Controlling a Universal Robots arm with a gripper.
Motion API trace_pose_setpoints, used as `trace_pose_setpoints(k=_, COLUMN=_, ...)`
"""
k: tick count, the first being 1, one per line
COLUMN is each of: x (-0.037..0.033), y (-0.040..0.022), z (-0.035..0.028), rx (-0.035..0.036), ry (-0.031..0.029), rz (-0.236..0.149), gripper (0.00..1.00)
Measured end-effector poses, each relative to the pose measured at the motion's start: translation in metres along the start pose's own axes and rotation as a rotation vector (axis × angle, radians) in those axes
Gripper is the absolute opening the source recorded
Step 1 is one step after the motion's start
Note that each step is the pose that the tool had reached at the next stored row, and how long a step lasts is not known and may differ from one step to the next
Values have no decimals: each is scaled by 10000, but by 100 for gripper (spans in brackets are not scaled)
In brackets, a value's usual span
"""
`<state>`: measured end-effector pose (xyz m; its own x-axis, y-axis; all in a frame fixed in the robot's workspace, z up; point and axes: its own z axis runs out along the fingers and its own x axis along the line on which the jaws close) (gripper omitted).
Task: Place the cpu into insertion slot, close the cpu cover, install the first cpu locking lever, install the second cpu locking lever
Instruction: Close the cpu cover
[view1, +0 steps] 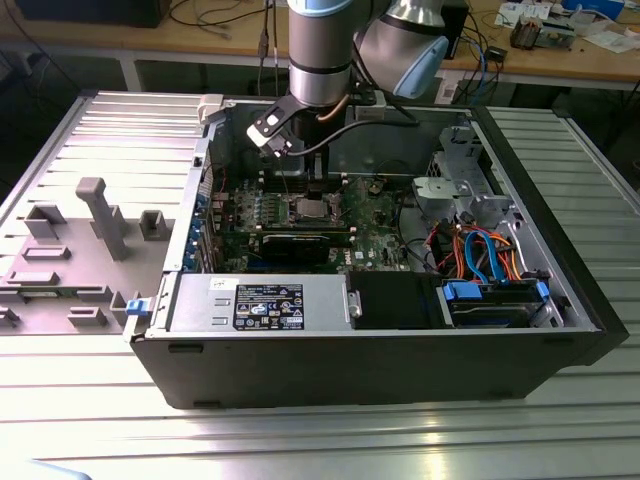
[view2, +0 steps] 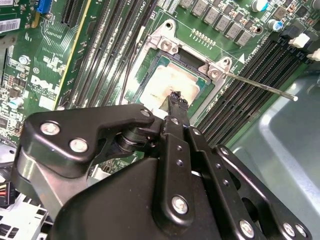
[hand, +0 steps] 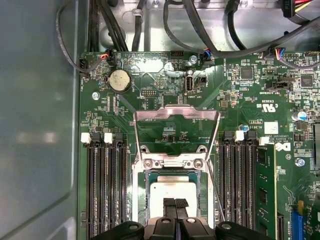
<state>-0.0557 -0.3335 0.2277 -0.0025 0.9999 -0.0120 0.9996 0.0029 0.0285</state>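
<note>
The cpu (hand: 174, 189), a small square chip with a pale metal top, lies flat inside the insertion slot (hand: 172, 162) on the green board; the second wrist view also shows the cpu (view2: 165, 82). The cpu cover (hand: 177, 114), a silver frame with a big window, stands swung back and open behind the slot. A thin metal locking lever (view2: 260, 86) sticks out sideways, unlatched. My gripper (hand: 175, 203) hangs just over the chip's near edge, shut with nothing between its fingers; its tip (view2: 175, 97) is over the chip. In the exterior view the arm (view1: 320, 60) reaches down into the open computer case above the slot (view1: 310, 210).
Black memory slots (hand: 105, 190) flank the socket on both sides. A long memory module stands in front of it. A power supply (view1: 265, 303), a drive cage (view1: 470, 190) and cables (view1: 480, 250) fill the case. Grey fixtures (view1: 100, 215) stand at the exterior view's left.
</note>
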Motion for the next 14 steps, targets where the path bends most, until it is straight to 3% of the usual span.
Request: trace_pose_setpoints(k=14, x=-1, y=3, z=-95, rx=0, ry=-3, rz=0, gripper=11)
